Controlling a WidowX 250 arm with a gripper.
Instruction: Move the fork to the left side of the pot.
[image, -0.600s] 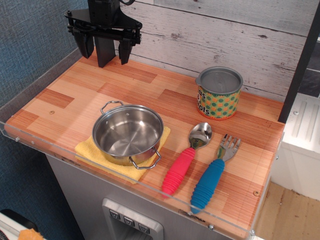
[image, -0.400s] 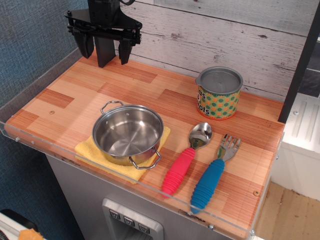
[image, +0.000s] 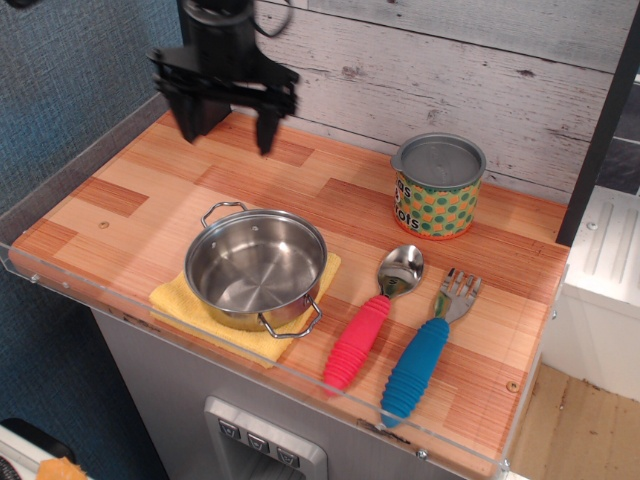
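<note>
The fork (image: 428, 346) is lying untouched near the worktop's (image: 130, 205) front right edge, beside a pink-handled spoon (image: 372, 321) (the pot (image: 256, 266) is sitting left of both), while the gripper (image: 228, 125) is hovering far behind, jaws spread wide and empty, presumably readying a reach.

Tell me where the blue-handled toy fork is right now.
The blue-handled toy fork lies flat near the counter's front right edge, just right of the pink-handled spoon, with its tines pointing toward the dotted tin can.

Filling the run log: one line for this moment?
black gripper: open, empty, back-left | blue-handled fork: untouched, right of steel pot
</note>
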